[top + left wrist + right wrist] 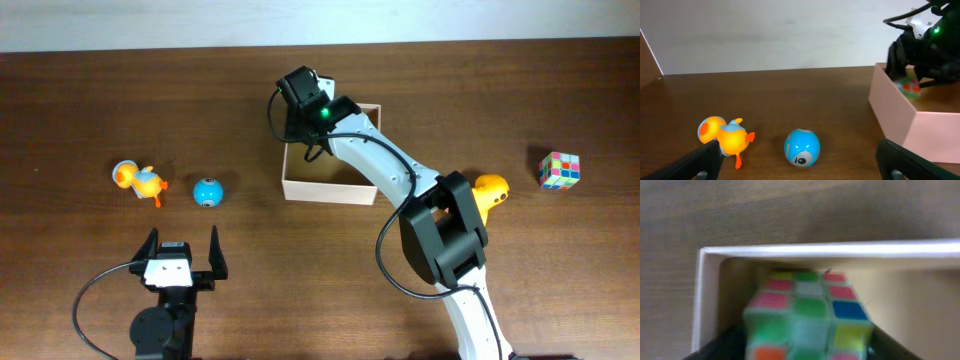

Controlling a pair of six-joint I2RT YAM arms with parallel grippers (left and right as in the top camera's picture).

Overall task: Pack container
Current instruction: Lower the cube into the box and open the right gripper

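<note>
Overhead view
Container (330, 188): sits mid-table (80, 100), cream walls, tan inside.
Right gripper (303, 112): down over the container's far-left corner, jaws hidden from up here.
Left gripper (183, 240): at the near edge, jaws spread wide, nothing between them.
Toys left of the container: duck toy (138, 182) and blue ball (208, 190).
Toys right of the container: yellow toy (492, 188), part-hidden by the right arm (440, 240), and a loose colour cube (560, 170).

Left wrist view
Fingers (700, 162): wide apart, with duck toy (725, 135) and blue ball (802, 147) ahead and the container wall (895, 120) to the right.

Right wrist view
Packed colour cube (807, 317): blurred, inside the container's corner between 2 dark fingers (720, 347). Gripped or loose, cannot tell.
</note>
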